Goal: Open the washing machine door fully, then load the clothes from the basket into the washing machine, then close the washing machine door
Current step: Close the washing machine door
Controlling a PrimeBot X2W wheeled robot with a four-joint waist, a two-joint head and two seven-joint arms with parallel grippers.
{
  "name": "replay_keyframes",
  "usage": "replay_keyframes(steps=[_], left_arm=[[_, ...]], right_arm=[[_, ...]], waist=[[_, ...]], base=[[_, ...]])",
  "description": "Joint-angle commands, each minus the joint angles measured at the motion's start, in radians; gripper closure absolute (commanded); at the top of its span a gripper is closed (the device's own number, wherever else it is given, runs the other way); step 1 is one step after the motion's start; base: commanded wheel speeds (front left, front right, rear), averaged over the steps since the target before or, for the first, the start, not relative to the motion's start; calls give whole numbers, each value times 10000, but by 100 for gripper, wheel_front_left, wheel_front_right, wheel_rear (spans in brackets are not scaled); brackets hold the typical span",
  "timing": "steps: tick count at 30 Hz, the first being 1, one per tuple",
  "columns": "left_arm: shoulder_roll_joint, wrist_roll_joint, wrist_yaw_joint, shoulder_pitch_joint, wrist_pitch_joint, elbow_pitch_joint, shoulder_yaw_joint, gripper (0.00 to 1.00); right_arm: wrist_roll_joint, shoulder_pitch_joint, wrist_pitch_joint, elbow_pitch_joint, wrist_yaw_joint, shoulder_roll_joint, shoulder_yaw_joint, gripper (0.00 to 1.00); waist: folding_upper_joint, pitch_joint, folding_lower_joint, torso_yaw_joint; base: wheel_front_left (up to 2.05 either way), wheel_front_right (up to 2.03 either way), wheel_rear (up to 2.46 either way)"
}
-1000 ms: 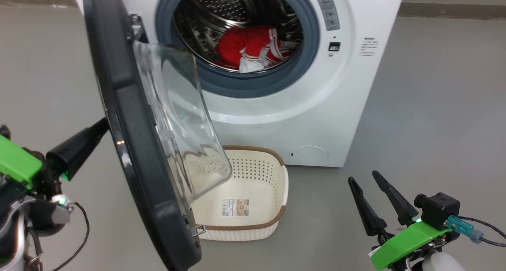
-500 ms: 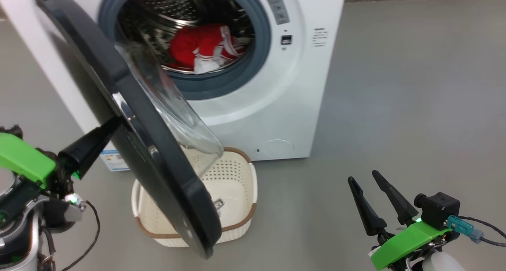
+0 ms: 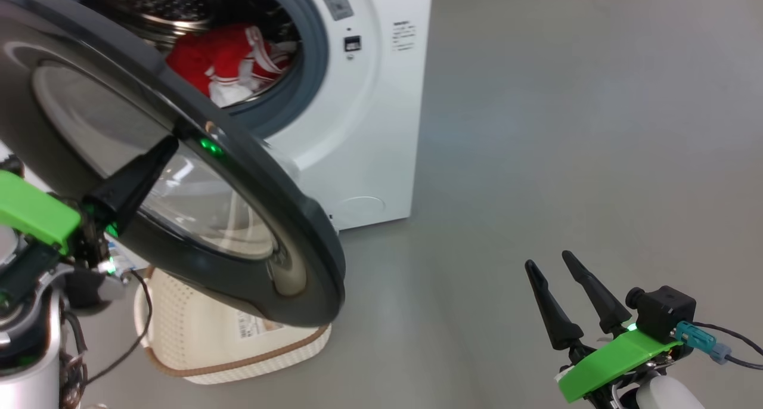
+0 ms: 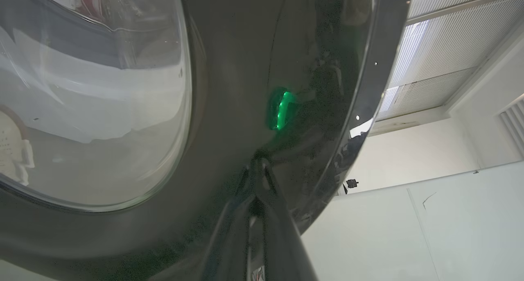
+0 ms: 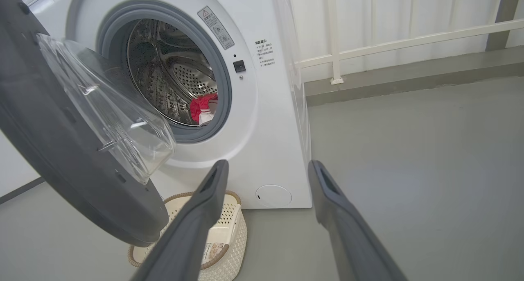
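Both sets of jaws differ: the left gripper (image 3: pixel 162 152) has them pressed together, tip touching the outer face of the half-open door (image 3: pixel 286 218), the right gripper (image 3: pixel 548 261) has them spread above the floor (image 3: pixel 536 129), while the clothes (image 3: pixel 202 57) lie in the drum (image 3: pixel 149 9) of the washing machine (image 3: pixel 369 129) and the basket (image 3: pixel 197 343) sits below the door.

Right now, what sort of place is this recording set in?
Probably a laundry test corner indoors: a white front-loading washing machine on bare grey floor, a perforated basket at its foot, a white railing behind.
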Motion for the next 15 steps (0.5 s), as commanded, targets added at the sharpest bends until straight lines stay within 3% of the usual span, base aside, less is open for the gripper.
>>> replay_keyframes(steps=[1,15], left_arm=[[256,197,-190,-682,-93,-176,300,100],[494,699,-703,-1952,-874,1067,637,100]], right_arm=[[-87,-376,-48,-303,16,10,155,0],[-241,-568,-48,-519,16,354,3,0]], waist=[[-1,281,0,-448],[-1,981,0,-1457]], base=[[0,0,0],[0,0,0]])
